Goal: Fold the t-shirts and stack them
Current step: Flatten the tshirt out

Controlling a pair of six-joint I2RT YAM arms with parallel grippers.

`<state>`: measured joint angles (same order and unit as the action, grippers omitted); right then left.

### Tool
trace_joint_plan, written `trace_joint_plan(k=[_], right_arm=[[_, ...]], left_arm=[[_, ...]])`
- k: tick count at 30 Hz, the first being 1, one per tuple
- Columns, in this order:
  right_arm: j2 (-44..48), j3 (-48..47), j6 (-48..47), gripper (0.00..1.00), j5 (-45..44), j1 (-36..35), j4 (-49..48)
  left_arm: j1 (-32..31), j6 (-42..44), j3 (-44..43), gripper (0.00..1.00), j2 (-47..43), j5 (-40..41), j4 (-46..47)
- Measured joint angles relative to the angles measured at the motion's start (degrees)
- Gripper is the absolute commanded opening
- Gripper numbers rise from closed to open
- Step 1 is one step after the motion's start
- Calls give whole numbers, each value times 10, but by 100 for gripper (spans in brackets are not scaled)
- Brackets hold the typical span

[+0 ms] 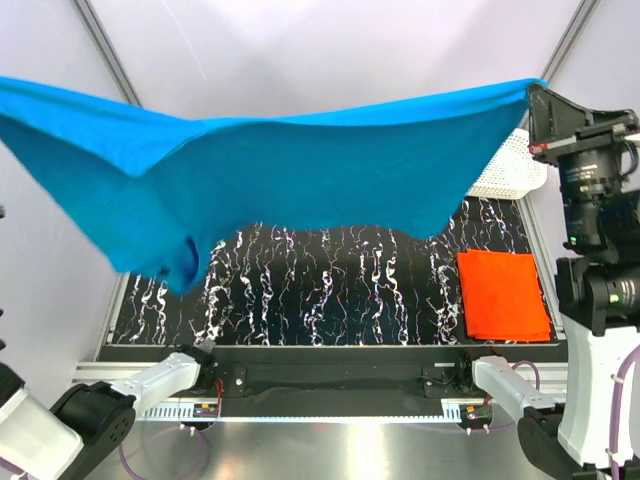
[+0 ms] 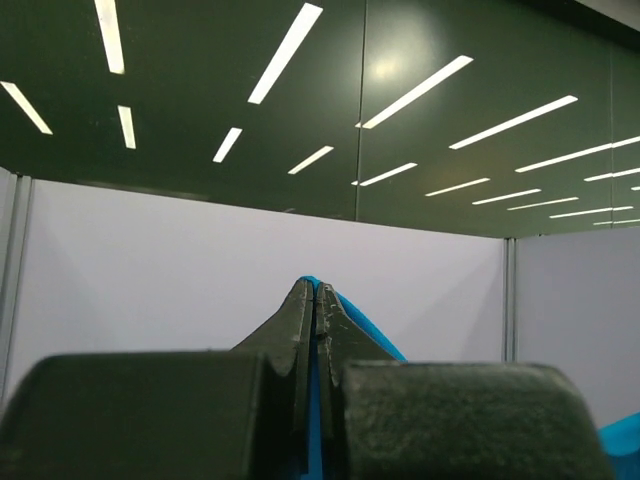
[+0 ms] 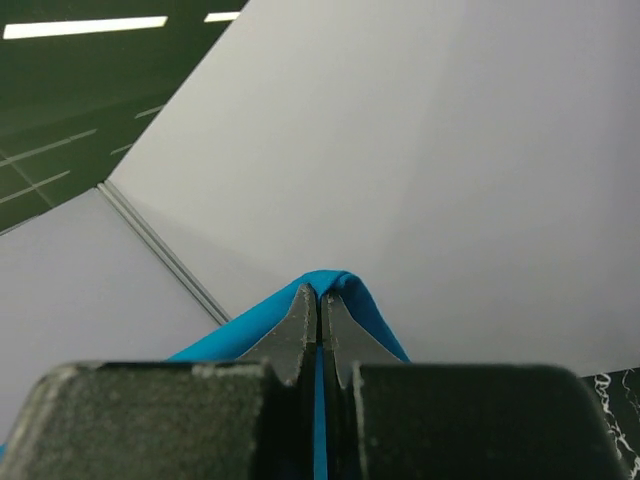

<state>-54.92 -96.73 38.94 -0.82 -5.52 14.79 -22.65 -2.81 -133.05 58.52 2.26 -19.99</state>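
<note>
Blue t-shirt (image 1: 300,170): it is spread wide in the air above the bench, from the left side across to the right side. Its middle sags, and one sleeve hangs lowest, over the left part of the bench.
Left gripper (image 2: 316,300): the jaws are pressed together on an edge of the blue t-shirt. Blue cloth comes out between the fingertips.
Right gripper (image 3: 320,300): the jaws are also closed tight. They pinch a fold of the blue t-shirt at its upper right end.
Orange-red t-shirt (image 1: 503,293): it is folded to a flat rectangle and lies on the bench beside the right edge, toward the near right corner.
Basket (image 1: 515,165): white with many holes, at the far right corner of the bench. It is partly hidden behind the blue cloth.
Bench (image 1: 330,290): it is covered with a black mat with white veins.
</note>
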Motion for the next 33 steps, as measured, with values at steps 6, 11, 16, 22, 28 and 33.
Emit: trace_joint_plan(k=[6, 11, 16, 22, 28, 33], right_arm=[[-5, -1, 5, 0, 1, 0, -9], [-63, 30, 14, 0, 5, 0, -23], [-163, 107, 20, 0, 10, 0, -39], [-313, 188, 20, 0, 27, 0, -48], [-452, 176, 20, 0, 57, 0, -71], [-534, 122, 13, 0, 69, -10, -81]], left_arm=[[-12, 37, 17, 0, -2, 36, 3], [-13, 80, 136, 0, 2, 94, 33], [-2, 120, 357, 0, 27, 156, 85], [95, 99, 562, 0, 134, 144, 108], [160, 61, 619, 0, 268, 134, 102], [198, 31, 614, 0, 311, 115, 114]])
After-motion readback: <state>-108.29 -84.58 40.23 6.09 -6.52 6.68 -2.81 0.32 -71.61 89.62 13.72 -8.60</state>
